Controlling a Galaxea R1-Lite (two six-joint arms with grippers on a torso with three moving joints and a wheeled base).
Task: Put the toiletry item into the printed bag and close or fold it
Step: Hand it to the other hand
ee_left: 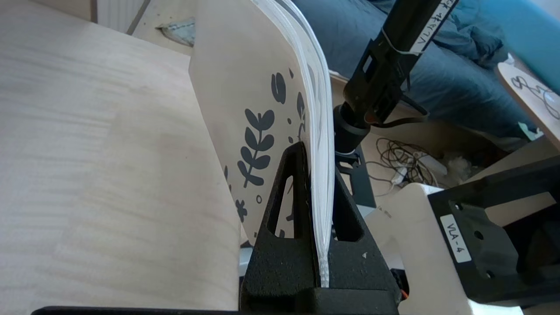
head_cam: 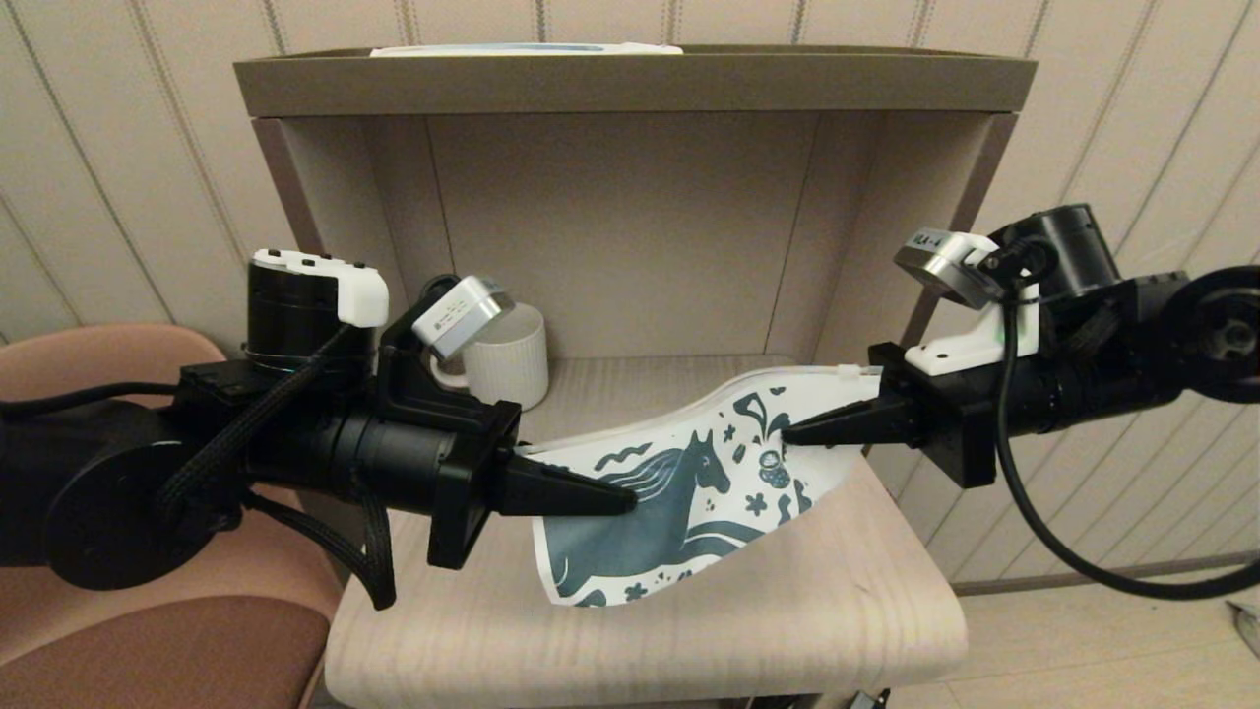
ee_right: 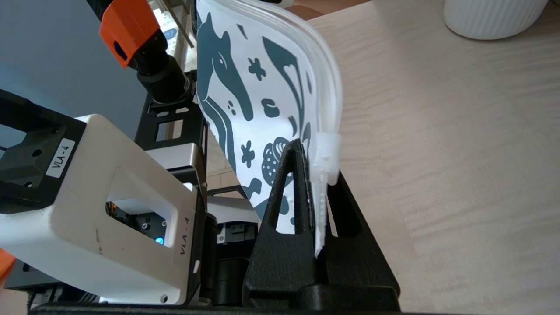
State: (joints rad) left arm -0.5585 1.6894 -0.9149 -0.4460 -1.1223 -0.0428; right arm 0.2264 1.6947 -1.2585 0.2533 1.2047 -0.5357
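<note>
Left hand [head_cam: 620, 502] level, clamped on printed bag [head_cam: 679, 502]; right hand [head_cam: 792, 430] level, clamped on opposite end.

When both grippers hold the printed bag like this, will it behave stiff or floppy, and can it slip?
Probably floppy: the printed bag curves and sags between the left gripper and the right gripper. Likely light, since thin fingertip pinches carry it. Its glossy film may slip, though the ridged zip edge should help grip.
</note>
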